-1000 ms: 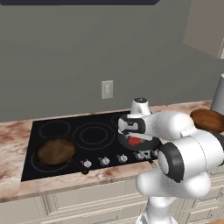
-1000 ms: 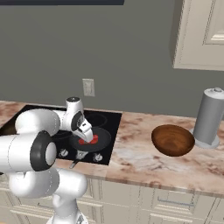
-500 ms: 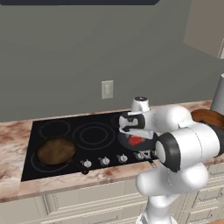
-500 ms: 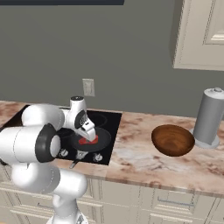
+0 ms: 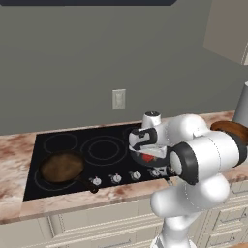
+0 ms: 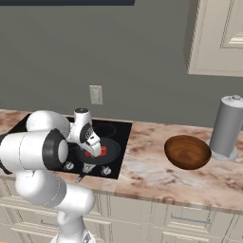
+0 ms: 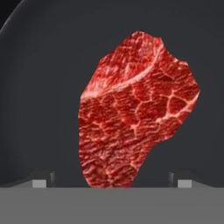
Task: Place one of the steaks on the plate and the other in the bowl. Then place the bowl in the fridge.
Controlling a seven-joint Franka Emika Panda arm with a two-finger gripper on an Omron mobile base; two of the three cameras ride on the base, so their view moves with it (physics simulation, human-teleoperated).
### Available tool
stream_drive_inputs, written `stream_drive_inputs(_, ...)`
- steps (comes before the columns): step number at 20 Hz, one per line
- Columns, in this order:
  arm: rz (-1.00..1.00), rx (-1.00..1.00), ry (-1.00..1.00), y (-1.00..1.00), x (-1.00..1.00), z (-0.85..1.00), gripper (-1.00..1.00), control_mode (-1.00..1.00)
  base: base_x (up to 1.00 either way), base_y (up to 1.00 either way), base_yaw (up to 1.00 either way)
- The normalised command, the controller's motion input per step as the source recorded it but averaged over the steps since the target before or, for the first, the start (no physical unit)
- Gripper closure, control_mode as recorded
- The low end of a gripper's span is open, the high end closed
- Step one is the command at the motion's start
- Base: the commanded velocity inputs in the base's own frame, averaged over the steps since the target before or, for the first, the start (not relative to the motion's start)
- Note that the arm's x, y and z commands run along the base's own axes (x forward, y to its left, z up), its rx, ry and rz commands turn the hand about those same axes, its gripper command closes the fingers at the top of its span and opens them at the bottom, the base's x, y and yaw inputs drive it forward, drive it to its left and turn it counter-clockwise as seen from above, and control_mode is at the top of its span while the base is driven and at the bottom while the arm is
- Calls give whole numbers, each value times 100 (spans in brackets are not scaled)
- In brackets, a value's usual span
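White arm (image 5: 203, 155) (dark joints)

Steak (image 7: 135, 113) raw, marbled red; black pan (image 7: 39, 87) matt; bowl (image 6: 187, 152) glossy wood; countertop (image 6: 152, 171) polished marble; canister (image 6: 226, 126) brushed metal.

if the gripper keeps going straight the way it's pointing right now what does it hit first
Most likely the steak: in the hand view it lies dead ahead between the open gripper's fingers, flat in the black pan. How much gap remains is unclear.

Red marbled steak (image 7: 135, 113) lies flat in black pan (image 7: 39, 87).
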Motion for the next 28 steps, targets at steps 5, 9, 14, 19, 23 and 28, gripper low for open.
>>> stream_drive_inputs(5,0,0,5,-3,0,-28,-100,-100,0,0,0)
stream_drive_inputs(9,0,0,-1,-1,2,-19,-100,-100,0,0,0)
stream_drive_inputs(14,0,0,-4,-17,25,-13,-100,-100,0,0,0)
stream_drive_inputs(19,0,0,-3,-1,9,-11,100,-100,0,0,0)
stream_drive_inputs(23,0,0,-5,0,0,-10,100,-100,0,0,0)
stream_drive_inputs(28,1,-1,-4,-8,-6,21,100,-100,0,0,0)
